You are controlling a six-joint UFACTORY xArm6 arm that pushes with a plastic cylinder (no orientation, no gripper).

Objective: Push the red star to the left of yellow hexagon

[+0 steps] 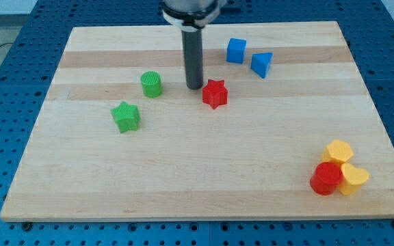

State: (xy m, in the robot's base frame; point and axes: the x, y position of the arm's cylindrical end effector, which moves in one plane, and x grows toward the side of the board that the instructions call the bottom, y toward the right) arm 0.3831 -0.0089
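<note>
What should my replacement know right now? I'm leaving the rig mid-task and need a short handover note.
My tip sits on the wooden board, just to the view's left of the red star block, close or touching. The yellow hexagon block lies far off at the view's lower right, clustered with a red cylinder and another yellow block. Done: nothing visible yet. Left: push the star across to the hexagon's left.

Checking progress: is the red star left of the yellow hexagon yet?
Left, but far off: red star lies mid-board beside my tip; yellow hexagon lower right.
</note>
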